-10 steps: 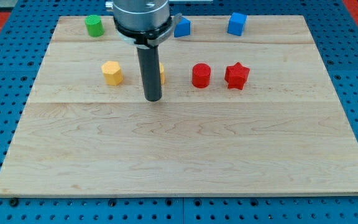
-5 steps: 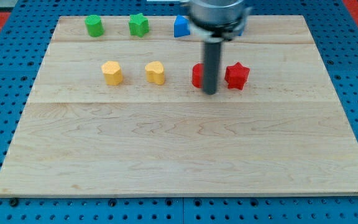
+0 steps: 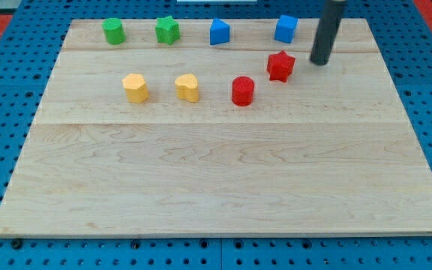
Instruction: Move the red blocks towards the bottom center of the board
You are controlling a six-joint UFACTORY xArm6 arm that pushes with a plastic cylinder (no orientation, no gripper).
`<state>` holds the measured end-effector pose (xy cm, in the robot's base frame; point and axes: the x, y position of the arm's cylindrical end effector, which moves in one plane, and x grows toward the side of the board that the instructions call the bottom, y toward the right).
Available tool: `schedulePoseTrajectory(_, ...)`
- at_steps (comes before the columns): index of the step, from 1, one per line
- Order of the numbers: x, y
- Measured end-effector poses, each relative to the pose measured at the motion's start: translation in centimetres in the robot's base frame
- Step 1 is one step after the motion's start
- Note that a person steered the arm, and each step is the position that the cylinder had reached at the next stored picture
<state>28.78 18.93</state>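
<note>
Red cylinder stands upright on the tabletop, a little right of centre, in the middle row of blocks. It is the nearest block to the near edge, level with the two yellow ones. The whole near half of the tabletop lies well apart from it.

Same row, to the left: yellow block, rounded, shape not clear, near the red cylinder but not touching. Further left, yellow hexagon, apart from its neighbour.

Red star sits right of and slightly farther than the red cylinder. The two reds are near each other with a clear gap between them. The star is between the middle row and the far row.

My tip is just right of the red star, at about the same depth; a small gap shows, no contact that I can make out. The rod rises to the far edge of the view. It carries no gripper, so there is no open or closed state to note; nothing is held.

Far row, left to right: green cylinder, green star, blue block with a peaked top, blue cube. The blue cube is just left of the rod and beyond the red star. All four are apart from each other.
</note>
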Motion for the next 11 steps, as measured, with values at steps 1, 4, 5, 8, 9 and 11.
schedulePoseTrajectory(1, 1.2, -5.0)
schedulePoseTrajectory(4, 4.6, -12.8)
schedulePoseTrajectory(5, 2.1, -14.8)
schedulePoseTrajectory(8, 3.0, -17.8)
schedulePoseTrajectory(9, 4.9, -19.2)
schedulePoseTrajectory(11, 8.8, -21.1)
